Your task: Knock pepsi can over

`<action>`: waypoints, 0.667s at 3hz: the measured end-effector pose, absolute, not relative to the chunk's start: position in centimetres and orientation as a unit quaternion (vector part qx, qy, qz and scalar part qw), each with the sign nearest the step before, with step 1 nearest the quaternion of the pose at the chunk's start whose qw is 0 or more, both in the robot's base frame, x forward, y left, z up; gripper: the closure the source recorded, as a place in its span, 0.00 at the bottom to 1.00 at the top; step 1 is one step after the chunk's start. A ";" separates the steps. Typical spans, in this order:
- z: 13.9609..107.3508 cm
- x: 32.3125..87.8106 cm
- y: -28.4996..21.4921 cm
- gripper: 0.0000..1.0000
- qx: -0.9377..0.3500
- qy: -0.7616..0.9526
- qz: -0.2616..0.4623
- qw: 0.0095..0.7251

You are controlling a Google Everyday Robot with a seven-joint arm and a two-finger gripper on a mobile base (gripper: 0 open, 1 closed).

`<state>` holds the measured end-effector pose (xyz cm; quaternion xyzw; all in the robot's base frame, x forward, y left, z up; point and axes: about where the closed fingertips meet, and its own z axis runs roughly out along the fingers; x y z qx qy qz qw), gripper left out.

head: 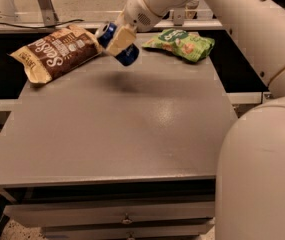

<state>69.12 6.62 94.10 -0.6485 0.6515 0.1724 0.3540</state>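
The pepsi can, dark blue with a silver top, is tilted and held off the grey table near its far edge, between the two snack bags. My gripper is shut on the pepsi can, its cream finger across the can's middle. The white arm reaches in from the upper right. A faint shadow lies on the table below the can.
A brown chip bag lies at the table's far left. A green snack bag lies at the far right. The robot's white body fills the right foreground. Drawers sit below the table's front edge.
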 end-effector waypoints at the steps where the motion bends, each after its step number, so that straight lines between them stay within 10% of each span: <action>1: 89.4 63.3 6.8 1.00 -0.719 0.633 0.170 0.230; 2: 86.3 59.3 5.8 0.91 -0.768 0.612 0.146 0.120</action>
